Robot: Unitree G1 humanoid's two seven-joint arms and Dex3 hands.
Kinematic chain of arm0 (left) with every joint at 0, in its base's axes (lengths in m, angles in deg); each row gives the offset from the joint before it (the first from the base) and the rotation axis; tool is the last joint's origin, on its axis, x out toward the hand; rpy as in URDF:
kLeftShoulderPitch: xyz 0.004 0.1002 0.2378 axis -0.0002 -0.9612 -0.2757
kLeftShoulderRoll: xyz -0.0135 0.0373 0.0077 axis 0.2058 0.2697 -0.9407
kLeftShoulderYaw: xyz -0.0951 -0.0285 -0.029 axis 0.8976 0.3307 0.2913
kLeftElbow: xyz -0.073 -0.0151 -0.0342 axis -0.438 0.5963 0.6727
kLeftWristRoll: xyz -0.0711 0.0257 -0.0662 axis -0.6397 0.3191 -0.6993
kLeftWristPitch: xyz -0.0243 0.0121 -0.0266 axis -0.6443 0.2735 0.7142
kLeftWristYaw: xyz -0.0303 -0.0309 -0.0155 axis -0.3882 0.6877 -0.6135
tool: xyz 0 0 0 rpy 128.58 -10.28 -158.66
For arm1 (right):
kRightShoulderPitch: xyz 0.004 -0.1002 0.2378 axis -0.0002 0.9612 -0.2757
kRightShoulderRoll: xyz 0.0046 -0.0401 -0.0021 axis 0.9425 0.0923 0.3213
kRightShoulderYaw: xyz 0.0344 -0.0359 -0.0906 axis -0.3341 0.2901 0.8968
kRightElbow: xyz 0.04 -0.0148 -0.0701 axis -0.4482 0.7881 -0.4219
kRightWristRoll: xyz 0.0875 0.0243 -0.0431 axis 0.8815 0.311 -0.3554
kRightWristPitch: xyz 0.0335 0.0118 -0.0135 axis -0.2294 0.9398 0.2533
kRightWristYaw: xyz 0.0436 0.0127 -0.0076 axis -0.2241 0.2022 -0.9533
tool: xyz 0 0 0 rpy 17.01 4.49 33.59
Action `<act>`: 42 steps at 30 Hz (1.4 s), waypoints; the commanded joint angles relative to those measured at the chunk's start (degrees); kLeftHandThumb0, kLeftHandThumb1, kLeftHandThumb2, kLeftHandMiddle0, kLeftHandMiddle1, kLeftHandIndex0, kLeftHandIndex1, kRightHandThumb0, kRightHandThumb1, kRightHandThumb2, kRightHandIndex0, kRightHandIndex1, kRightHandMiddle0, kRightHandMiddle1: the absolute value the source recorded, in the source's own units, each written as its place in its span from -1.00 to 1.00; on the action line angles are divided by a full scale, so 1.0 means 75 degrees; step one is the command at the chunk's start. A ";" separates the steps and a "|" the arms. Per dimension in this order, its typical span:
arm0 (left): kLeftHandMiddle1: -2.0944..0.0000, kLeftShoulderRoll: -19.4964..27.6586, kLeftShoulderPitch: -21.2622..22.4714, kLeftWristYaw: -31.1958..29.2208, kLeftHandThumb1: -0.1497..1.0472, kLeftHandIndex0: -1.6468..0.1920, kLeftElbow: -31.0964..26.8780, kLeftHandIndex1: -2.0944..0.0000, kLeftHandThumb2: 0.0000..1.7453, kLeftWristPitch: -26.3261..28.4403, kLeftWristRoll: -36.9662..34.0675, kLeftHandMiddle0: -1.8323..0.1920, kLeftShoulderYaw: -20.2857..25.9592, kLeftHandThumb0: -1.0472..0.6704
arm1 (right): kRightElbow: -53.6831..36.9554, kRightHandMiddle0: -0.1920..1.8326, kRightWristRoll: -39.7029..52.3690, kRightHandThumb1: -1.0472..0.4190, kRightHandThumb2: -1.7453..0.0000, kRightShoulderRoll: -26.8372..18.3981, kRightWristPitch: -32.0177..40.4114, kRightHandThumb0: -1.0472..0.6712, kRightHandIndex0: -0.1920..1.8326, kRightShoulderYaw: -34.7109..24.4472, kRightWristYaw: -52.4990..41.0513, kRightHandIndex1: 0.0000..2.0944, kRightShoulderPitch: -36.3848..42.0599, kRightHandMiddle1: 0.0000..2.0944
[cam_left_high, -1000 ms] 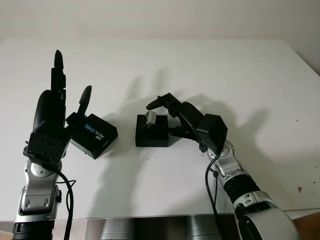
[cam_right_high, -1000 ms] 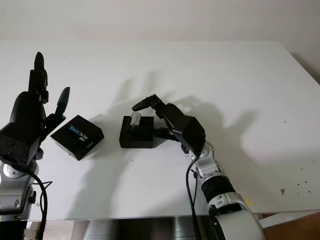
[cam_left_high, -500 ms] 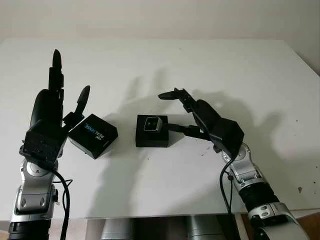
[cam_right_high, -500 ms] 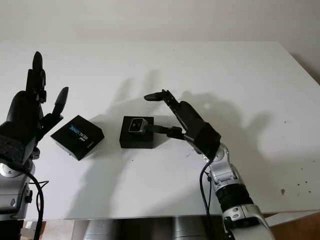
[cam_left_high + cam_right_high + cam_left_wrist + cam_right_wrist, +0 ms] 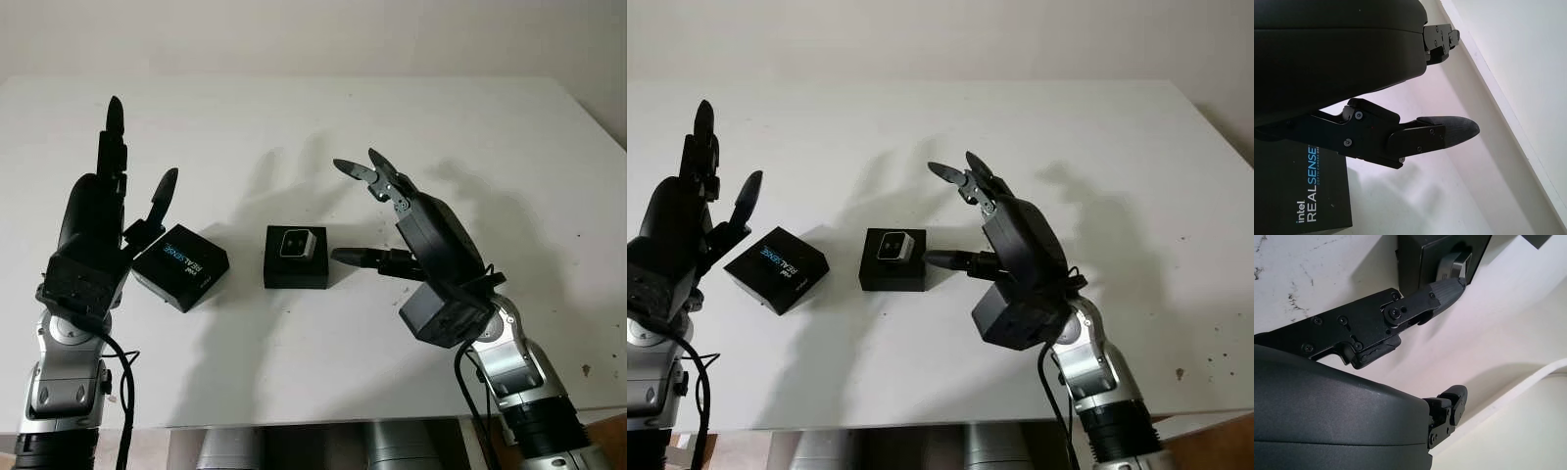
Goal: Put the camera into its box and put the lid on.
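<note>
- My right hand [image 5: 411, 230] hangs beside the box [image 5: 296, 257]; my wrist view cuts off most of that box.
- The lid [image 5: 1317, 196] by my left hand [image 5: 98, 225] runs off 2 edges of my left wrist view.

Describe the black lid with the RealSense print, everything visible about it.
The lid is a flat, square, matte black piece, apparently cardboard, with white and blue "intel REALSENSE" lettering on top. It lies on the white table, turned at an angle, apart from the open box. The open left hand stands at its edge; contact is unclear.
</note>
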 commanded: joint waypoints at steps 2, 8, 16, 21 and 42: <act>0.95 0.0077 0.0146 0.0018 1.00 0.96 0.0023 0.95 -0.40 -0.0008 0.0022 0.95 0.0002 -0.49 | -0.0176 -0.54 -0.0299 -0.84 0.93 0.0271 0.0101 -0.52 -0.66 0.0148 0.0520 -0.91 0.0200 -0.70; 0.95 0.0061 0.0163 0.0010 1.00 0.96 0.0065 0.95 -0.40 -0.0102 0.0014 0.94 0.0001 -0.49 | -0.0004 -0.51 -0.0532 -0.87 0.93 0.0464 0.0268 -0.55 -0.65 0.0382 0.0898 -0.92 0.0203 -0.67; 0.95 -0.0005 0.0138 0.0061 1.00 0.96 0.0084 0.95 -0.40 -0.0102 -0.0028 0.95 0.0016 -0.49 | 0.0199 -0.48 -0.0737 -0.87 0.94 0.0680 0.0502 -0.57 -0.63 0.0671 0.1183 -0.93 0.0062 -0.62; 0.95 0.0000 0.0121 0.0055 1.00 0.96 0.0101 0.95 -0.42 -0.0081 -0.0087 0.94 0.0018 -0.50 | 0.0373 -0.59 -0.0708 -0.88 0.94 0.0909 0.0735 -0.58 -0.62 0.0748 0.1302 -0.94 -0.0039 -0.34; 0.95 0.0003 0.0116 0.0071 1.00 0.95 0.0041 0.95 -0.41 -0.0083 -0.0049 0.97 0.0019 -0.48 | 0.0777 -0.59 -0.0634 -0.83 0.94 0.0986 0.1003 -0.56 -0.61 0.0918 0.1246 -0.94 -0.0298 -0.17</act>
